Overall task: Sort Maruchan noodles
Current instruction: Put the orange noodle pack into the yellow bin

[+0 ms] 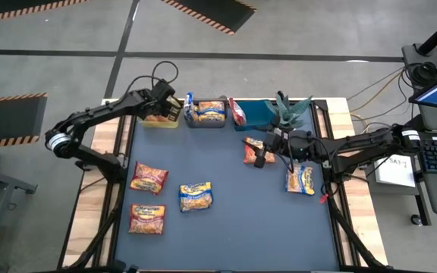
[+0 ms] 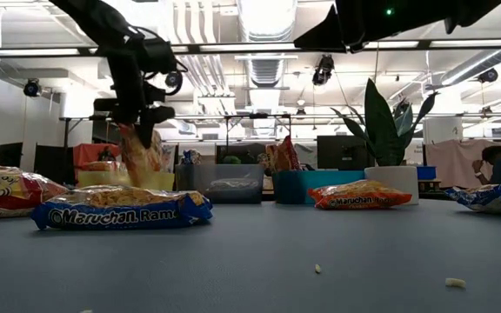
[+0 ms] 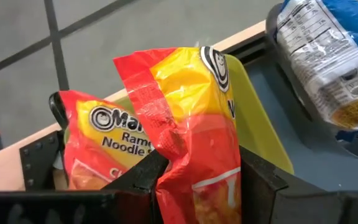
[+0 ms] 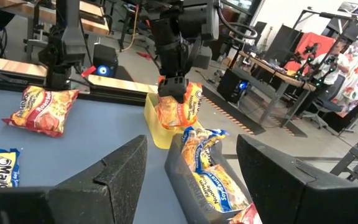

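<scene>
Left gripper [image 4: 171, 89] pinched an orange noodle packet [image 3: 194, 143] upright over the yellow-green bin [image 4: 155, 124], apparently to drop it among its kind, while right gripper [image 1: 262, 155] hovered spread above the mat.

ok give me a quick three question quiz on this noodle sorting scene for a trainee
1. True or false: the left hand holds an orange packet over the yellow-green bin.
2. Which bin holds a yellow-and-blue packet? A) grey bin B) blue bin C) yellow-green bin
3. Fill in: the right hand hangs open above an ___ packet.

Key: 1 true; 2 A; 3 orange
</scene>
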Robot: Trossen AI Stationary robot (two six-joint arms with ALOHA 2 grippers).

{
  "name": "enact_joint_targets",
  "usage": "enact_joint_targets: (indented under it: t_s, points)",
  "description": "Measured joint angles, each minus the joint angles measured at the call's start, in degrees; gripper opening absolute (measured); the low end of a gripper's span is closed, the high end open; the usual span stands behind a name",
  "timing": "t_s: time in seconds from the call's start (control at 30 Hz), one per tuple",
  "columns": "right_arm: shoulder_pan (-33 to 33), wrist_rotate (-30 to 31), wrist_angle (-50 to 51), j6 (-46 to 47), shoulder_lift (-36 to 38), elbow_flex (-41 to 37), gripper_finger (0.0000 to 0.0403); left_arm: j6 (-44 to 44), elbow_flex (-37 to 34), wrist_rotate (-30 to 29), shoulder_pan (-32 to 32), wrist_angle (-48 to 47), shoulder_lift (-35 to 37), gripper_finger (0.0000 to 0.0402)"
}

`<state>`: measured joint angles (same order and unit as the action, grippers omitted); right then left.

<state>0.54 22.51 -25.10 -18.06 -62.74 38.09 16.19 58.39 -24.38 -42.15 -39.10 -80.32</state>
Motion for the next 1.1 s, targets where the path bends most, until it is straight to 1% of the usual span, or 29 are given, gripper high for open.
enact_joint_targets:
  t_s: [0.2,0.5,0.73,0.87,1.1]
  points:
    - [0.07,0.01,0.41,0.0,0.0,0.0,0.0235,-0.11,0.0,2.84,0.02,2.55,-1.99,0.0121]
    - [0.26,0.01,0.85,0.0,-0.02,0.0,0.0239,-0.17,0.0,2.59,0.02,4.24,-5.5,0.0121]
    - [0.26,0.01,0.85,-0.34,-0.02,0.0,0.024,-0.16,0.0,2.43,0.02,5.22,-5.89,0.0123]
    - [0.26,0.01,0.85,-0.59,-0.02,0.0,0.0244,0.08,0.0,2.45,0.02,5.77,-5.89,0.0137]
    - [0.26,0.01,0.85,-0.61,-0.02,0.0,0.0242,0.85,0.0,2.45,0.04,6.45,-5.89,0.0176]
